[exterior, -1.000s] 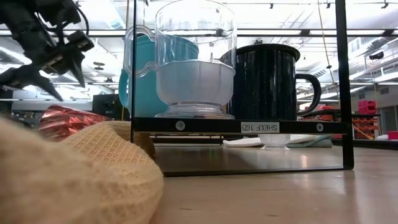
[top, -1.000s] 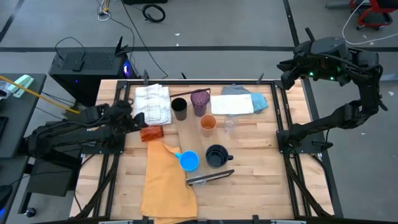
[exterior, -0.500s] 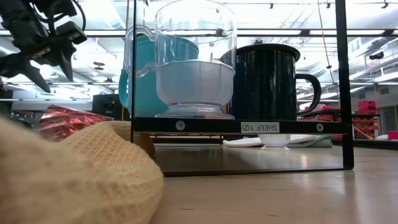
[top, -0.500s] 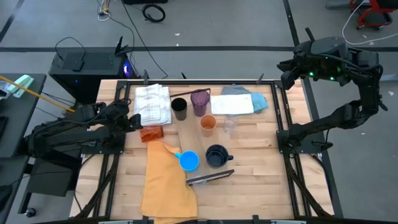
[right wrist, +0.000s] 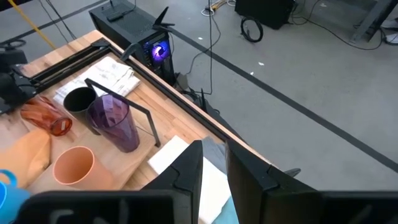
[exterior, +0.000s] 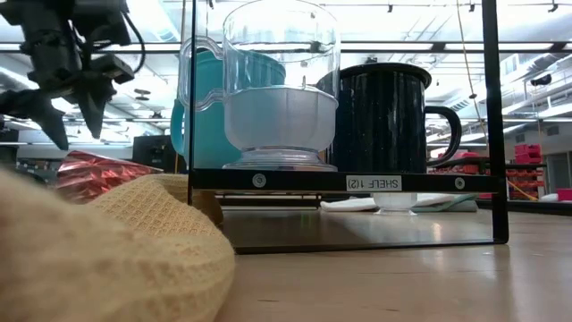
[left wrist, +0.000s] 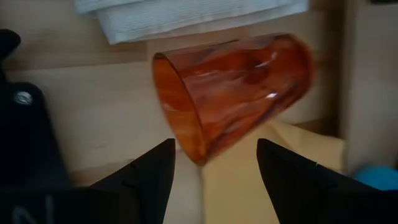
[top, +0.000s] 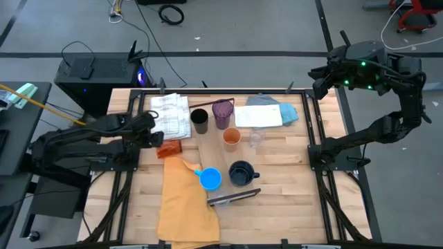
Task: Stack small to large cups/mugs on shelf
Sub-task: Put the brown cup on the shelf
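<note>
Two dark fingers of the left gripper (left wrist: 214,163) stand apart, holding nothing, just in front of the orange tumbler (left wrist: 233,84), which lies on its side with its mouth toward them, at the top edge of the mustard cloth (top: 185,200). Beyond the tumbler from that cloth, the black cup (top: 199,120) and the purple tumbler (top: 222,113) stand on the pale shelf (top: 209,138), with the peach cup (top: 231,137), bright blue mug (top: 210,179) and dark navy mug (top: 241,173) nearby. Farthest from the tumbler, the right gripper (right wrist: 214,163) hangs raised off the table's far right corner, its fingers a narrow gap apart and empty.
</note>
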{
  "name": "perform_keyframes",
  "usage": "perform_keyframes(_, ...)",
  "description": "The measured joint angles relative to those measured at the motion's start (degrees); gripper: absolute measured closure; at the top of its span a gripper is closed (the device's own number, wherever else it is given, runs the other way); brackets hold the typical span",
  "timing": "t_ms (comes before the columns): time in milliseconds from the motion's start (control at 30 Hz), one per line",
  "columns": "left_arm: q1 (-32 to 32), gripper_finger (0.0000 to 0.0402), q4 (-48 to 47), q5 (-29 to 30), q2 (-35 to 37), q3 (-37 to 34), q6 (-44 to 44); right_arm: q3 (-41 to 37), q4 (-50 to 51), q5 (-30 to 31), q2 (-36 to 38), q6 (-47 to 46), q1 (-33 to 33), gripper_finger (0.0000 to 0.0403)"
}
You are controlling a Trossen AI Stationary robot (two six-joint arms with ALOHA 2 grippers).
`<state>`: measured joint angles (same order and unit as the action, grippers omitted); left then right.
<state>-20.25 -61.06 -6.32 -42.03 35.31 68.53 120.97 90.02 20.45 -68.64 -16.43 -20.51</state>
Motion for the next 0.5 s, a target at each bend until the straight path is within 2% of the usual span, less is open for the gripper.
perform_keyframes(200,0.00,0.0168,1.32,1.19,-5.97,-0.15,-3.22,0.00,0.00,-0.39,0.00,-0.13,0.01,0.0326)
perform_keyframes(500,0.07,0.0170,14.90,1.06,-12.77,-0.15,-4.16,0.00,0.00,-0.39,0.00,-0.37,0.01,0.0326)
